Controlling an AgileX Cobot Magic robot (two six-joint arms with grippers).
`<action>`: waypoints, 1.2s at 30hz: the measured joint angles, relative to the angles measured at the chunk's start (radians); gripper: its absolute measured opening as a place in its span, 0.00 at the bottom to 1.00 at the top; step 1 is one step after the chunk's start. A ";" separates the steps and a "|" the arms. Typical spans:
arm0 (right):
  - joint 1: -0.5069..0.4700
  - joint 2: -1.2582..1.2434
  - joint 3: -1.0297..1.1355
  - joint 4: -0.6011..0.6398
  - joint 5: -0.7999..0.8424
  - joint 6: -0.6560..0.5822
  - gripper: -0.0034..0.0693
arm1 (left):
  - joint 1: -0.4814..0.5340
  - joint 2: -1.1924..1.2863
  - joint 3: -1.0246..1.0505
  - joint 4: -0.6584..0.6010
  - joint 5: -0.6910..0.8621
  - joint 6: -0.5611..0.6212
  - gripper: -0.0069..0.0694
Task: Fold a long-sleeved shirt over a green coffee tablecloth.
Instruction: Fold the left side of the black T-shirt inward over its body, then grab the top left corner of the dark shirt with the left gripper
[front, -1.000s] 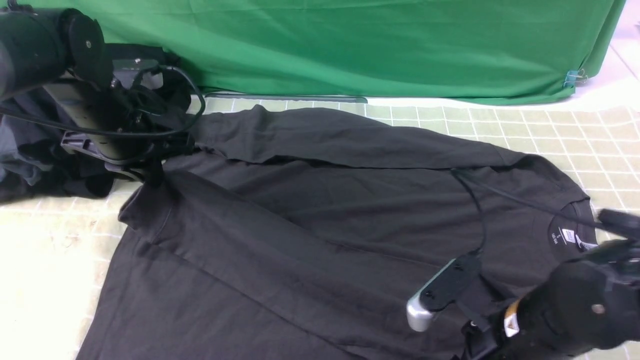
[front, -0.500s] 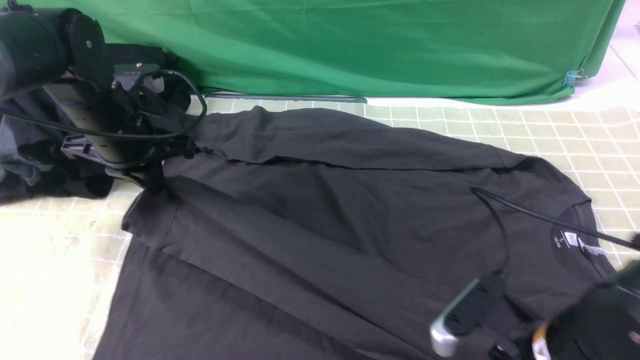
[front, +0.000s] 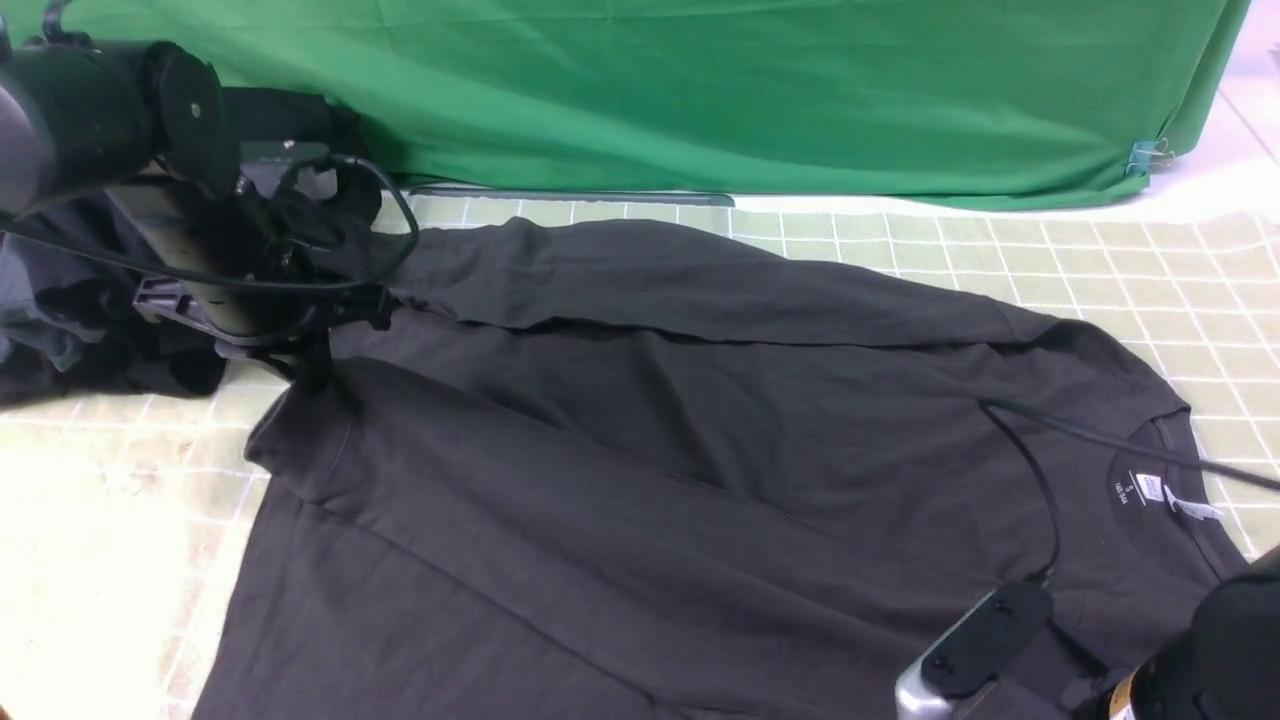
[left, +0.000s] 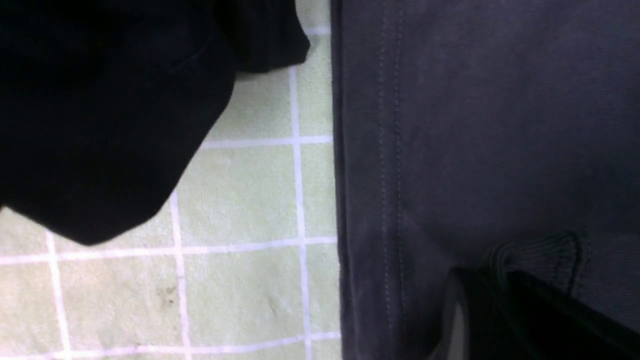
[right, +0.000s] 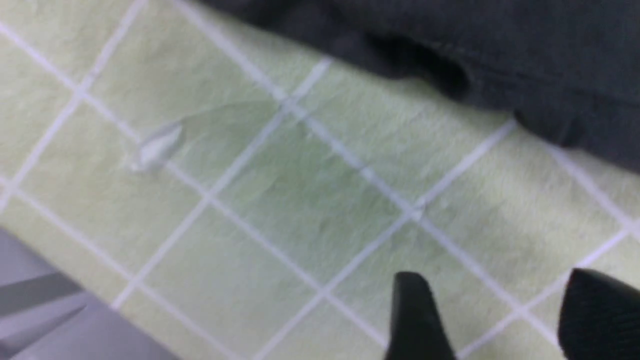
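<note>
**Dark shirt on a pale checked cloth**

The long-sleeved shirt (front: 650, 450) is dark charcoal and plain on the side that shows. Inside its collar there is a small white neck label (front: 1147, 488). The green coffee tablecloth (front: 1100, 270) is pale yellow-green with a grid of white squares. The sheet (front: 750, 90) at the back is deep green with no pattern, and the clip (front: 1145, 155) on its edge is light blue. The bundle of garments (front: 60, 330) mixes black and grey. The right hand (right: 505, 320) is black.
</note>
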 joint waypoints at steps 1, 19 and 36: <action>0.000 -0.022 -0.019 0.000 0.028 0.006 0.60 | 0.000 0.002 0.000 0.024 -0.004 0.000 0.29; 0.000 -0.288 -0.142 -0.001 -0.013 0.032 0.55 | 0.001 0.158 -0.288 -0.231 -0.015 -0.321 0.66; 0.000 -0.288 -0.142 -0.001 -0.012 0.044 0.55 | 0.001 0.507 -0.674 -0.227 0.127 -0.509 0.63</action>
